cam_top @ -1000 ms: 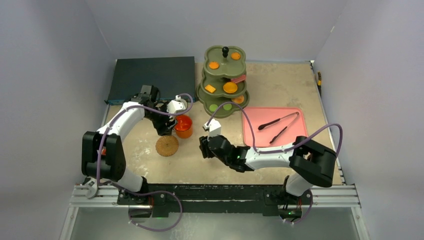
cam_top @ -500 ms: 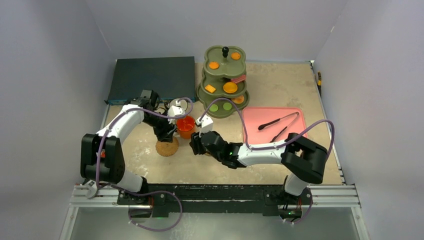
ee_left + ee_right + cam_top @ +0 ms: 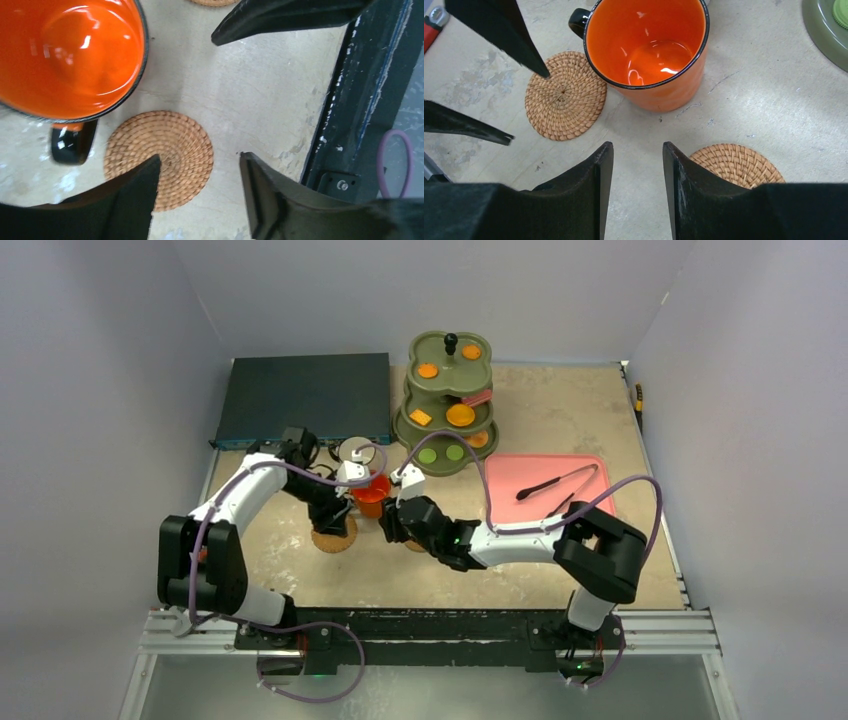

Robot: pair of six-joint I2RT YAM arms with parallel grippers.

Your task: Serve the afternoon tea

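Note:
The orange mug (image 3: 370, 490) (image 3: 649, 45) (image 3: 65, 55) stands on the table between two cork coasters, touching neither. My left gripper (image 3: 336, 518) (image 3: 200, 157) hangs open over the left coaster (image 3: 165, 155) (image 3: 565, 95), with nothing between its fingers. My right gripper (image 3: 389, 525) (image 3: 638, 146) is open and empty just in front of the mug, beside the right coaster (image 3: 736, 162). The white mug (image 3: 352, 452) stands behind the orange one. The olive-green three-tier stand (image 3: 450, 405) holds orange and green biscuits and something pink.
A flat dark-blue box (image 3: 305, 395) lies at the back left. A pink tray (image 3: 580, 502) with two black tongs sits at the right. The table's dark front rail (image 3: 360, 100) is well away from my left gripper.
My right gripper has swung left, up to the orange mug. My left gripper has drawn back from the mug to above the left coaster. Both jaws have narrowed a little.

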